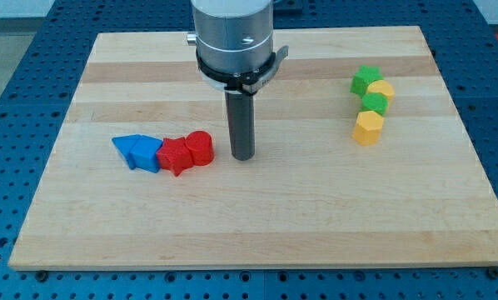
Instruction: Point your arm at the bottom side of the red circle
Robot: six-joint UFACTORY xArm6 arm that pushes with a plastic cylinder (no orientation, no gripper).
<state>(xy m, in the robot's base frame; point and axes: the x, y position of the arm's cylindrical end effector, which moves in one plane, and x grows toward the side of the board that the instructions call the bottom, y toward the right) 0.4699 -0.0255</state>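
The red circle is a short red cylinder left of the board's middle. A red star-like block touches its left side. My tip is the lower end of the dark rod. It rests on the board just right of the red circle, with a small gap between them, about level with the circle's lower edge.
Two blue blocks lie in a row left of the red star. At the view's right stand a green block, a yellow heart, a green circle and a yellow hexagon. The wooden board lies on a blue perforated table.
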